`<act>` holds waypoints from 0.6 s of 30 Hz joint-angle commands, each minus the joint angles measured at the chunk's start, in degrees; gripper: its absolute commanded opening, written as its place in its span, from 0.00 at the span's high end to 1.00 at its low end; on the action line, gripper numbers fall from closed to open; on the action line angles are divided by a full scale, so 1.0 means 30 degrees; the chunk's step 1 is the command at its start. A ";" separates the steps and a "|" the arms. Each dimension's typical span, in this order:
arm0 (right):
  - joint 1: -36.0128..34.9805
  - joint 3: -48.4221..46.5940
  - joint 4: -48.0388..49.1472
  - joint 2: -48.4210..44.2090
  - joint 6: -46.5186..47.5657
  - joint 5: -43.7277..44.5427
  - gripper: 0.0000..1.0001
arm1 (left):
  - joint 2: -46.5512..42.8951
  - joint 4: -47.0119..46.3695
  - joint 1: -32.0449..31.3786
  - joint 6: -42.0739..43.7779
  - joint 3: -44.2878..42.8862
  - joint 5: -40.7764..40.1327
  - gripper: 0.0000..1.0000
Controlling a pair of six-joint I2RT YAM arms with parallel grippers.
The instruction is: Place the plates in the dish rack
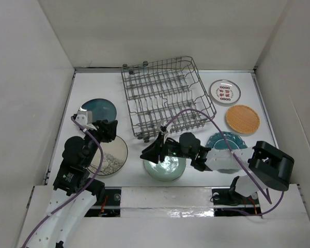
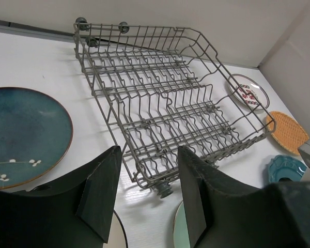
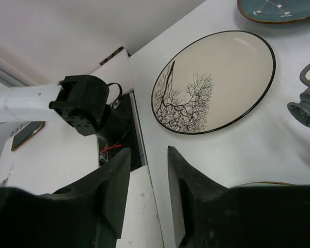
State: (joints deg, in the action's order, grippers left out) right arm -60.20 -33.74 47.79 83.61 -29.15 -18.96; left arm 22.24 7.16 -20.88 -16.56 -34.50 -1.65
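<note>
The grey wire dish rack [image 1: 165, 98] stands mid-table with no plates in it; it also fills the left wrist view [image 2: 165, 103]. The dark teal plate [image 1: 98, 110] and the cream patterned plate [image 1: 111, 155] lie to its left. The pale green plate [image 1: 168, 168] lies in front of it. The teal scalloped plate [image 1: 225, 140], orange plate [image 1: 243, 119] and small white plate [image 1: 225, 91] lie to the right. My left gripper [image 1: 107, 130] is open and empty above the cream plate's far edge. My right gripper [image 1: 150, 153] is open and empty over the green plate's left rim [image 3: 258, 184].
White walls enclose the table on three sides. The rack's round foot [image 2: 164, 188] stands just beyond my left fingers. My left arm's dark joint [image 3: 85, 106] and the near table edge lie ahead of my right gripper. My right arm lies across the scalloped plate.
</note>
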 commanded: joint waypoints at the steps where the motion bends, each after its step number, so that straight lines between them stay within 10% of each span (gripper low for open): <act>1: -0.0381 -0.1000 -0.0167 -0.0450 0.0896 0.0812 0.58 | -0.0585 -0.0980 0.0018 0.0392 -0.0101 0.0083 0.56; 7: -0.0760 -0.1703 -0.1249 0.0223 0.1160 0.0754 1.00 | -0.1435 -0.0921 0.0018 0.0363 -0.0043 0.0314 0.61; 12: -0.1580 -0.2726 -0.2450 0.0809 0.1336 0.1806 1.00 | -0.2138 -0.0834 0.0018 0.0421 -0.0013 0.0170 1.00; 18: -0.2811 -0.4661 -0.5674 0.2858 0.0928 0.4560 1.00 | -0.2461 -0.0395 0.0018 0.0392 -0.0189 -0.0533 1.00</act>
State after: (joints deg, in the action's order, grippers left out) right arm -67.26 -44.45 35.24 89.86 -26.39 -10.90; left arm 15.73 7.16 -20.88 -15.64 -34.50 -2.11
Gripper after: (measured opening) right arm 0.010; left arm 0.003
